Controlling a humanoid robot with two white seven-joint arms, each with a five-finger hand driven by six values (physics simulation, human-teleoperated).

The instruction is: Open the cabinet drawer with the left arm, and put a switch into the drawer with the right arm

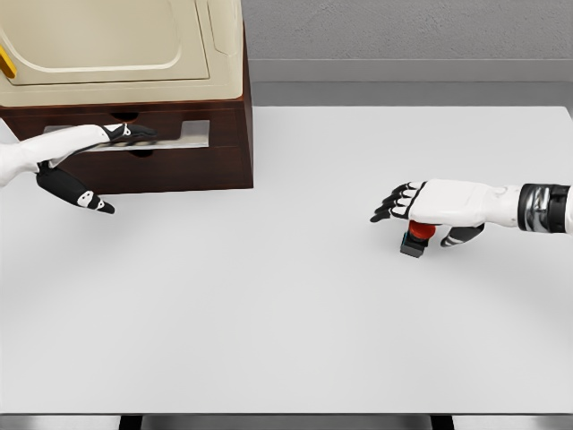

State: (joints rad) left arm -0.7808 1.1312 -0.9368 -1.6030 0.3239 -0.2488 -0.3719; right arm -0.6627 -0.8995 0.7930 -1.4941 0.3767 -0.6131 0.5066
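Note:
The dark brown cabinet (179, 166) stands at the table's far left, with a cream appliance on top. Its upper drawer (192, 134) shows a pale handle along the front. My left hand (121, 161) reaches in from the left, its fingers (130, 133) stretched flat against that handle and the thumb spread low, away from the cabinet. The switch (417, 237), a red button on a black base, sits on the table at the right. My right hand (414, 226) hovers just over it, fingers extended to the left and the thumb to the right of the switch, not closed around it.
The white table (269, 305) spreads wide between the cabinet and the switch. Its front edge runs along the bottom of the view. A grey wall lies behind the table's far edge.

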